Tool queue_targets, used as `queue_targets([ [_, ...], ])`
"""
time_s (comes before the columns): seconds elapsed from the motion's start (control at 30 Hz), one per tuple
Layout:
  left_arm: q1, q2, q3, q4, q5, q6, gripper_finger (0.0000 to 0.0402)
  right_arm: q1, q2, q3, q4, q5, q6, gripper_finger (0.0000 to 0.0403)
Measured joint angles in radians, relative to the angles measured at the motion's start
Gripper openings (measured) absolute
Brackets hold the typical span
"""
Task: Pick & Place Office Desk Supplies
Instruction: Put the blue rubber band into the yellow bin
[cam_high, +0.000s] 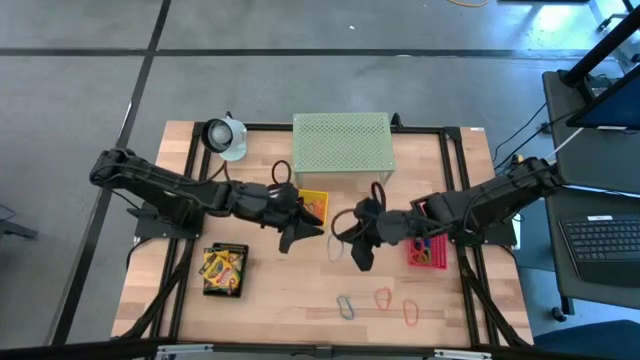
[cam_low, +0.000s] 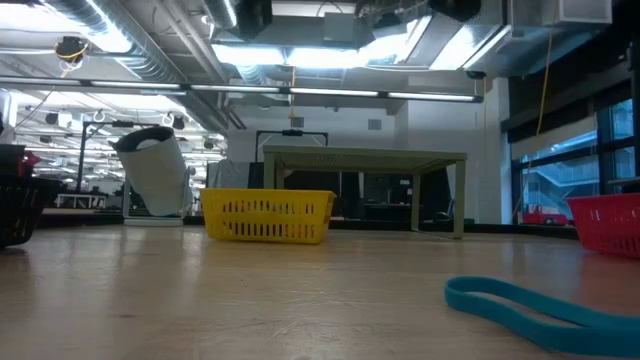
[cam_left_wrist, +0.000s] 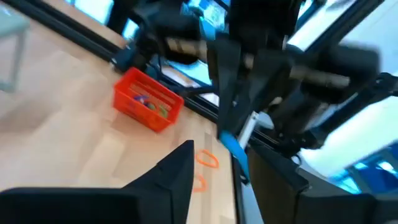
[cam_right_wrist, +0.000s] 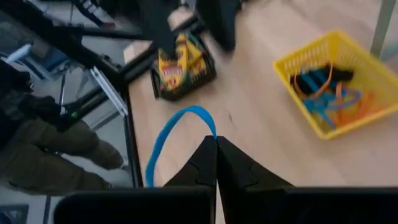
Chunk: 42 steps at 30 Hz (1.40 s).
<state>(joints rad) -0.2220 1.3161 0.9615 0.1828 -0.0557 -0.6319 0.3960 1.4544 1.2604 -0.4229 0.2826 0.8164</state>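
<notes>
**2 arms meet mid-table, a blue loop pinched in the right gripper**

In the high view the right gripper (cam_high: 358, 250) sits just right of the frame's centre, above the bare wood. Its 2 fingers are pressed fully together, and the right wrist view shows a thin blue loop (cam_right_wrist: 176, 135) clamped at their tips, hanging off the table.

The left gripper (cam_high: 297, 236) is just left of centre, close to the right one but apart from it. In its wrist view the fingers (cam_left_wrist: 172, 177) stand partly spread with nothing between them; the right arm and its blue loop fill the space just beyond.

The yellow tray (cam_high: 313, 205) lies in the centre of the frame, below the pale green shelf (cam_high: 342, 142), with blue and orange loops (cam_right_wrist: 329, 93) and something black inside. The black tray (cam_high: 224, 270), lower left, carries crayon boxes (cam_right_wrist: 176, 65). The red tray (cam_high: 428, 251), right of centre, has small coloured items in it.

3 loose loops (cam_high: 380, 302) rest on the wood near the bottom centre: 1 blue, the rest red or orange. A teal loop (cam_low: 540, 303) lies at the low view's lower right.
</notes>
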Motion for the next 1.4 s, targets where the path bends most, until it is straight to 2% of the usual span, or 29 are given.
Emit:
queue_targets([
  [0.13, 0.008, 0.019, 0.0, -0.002, 0.034, -0.024, 0.0165, -0.035, -0.001, 0.039, -0.004, -0.006, -0.049, 0.0],
  [0.3, 0.017, 0.019, 0.0, 0.037, 0.022, -0.027, 0.0177, -0.062, -0.001, 0.043, -0.003, -0.01, -0.065, 0.0],
  [0.5, 0.023, 0.019, 0.0, 0.046, 0.019, -0.026, 0.0178, -0.082, -0.001, 0.043, 0.017, -0.01, -0.066, 0.0],
  [0.73, 0.024, 0.019, 0.0, 0.046, -0.032, -0.026, 0.0169, -0.101, -0.001, 0.043, 0.088, -0.01, -0.093, 0.0],
  [0.9, 0.034, 0.019, 0.0, 0.044, -0.023, -0.027, 0.0129, -0.101, -0.001, 0.043, 0.111, -0.01, -0.1, 0.0],
  [1.07, 0.047, 0.019, 0.0, 0.044, -0.029, -0.025, 0.0018, -0.101, -0.001, 0.043, 0.11, -0.01, -0.102, 0.0],
  [1.17, 0.061, 0.019, 0.0, 0.044, -0.046, -0.024, 0.0004, -0.101, -0.001, 0.043, 0.11, 0.002, -0.107, 0.0],
  [1.4, 0.093, 0.019, 0.0, 0.043, -0.039, -0.026, 0.0003, -0.111, -0.001, 0.043, 0.11, 0.032, -0.111, 0.0],
])
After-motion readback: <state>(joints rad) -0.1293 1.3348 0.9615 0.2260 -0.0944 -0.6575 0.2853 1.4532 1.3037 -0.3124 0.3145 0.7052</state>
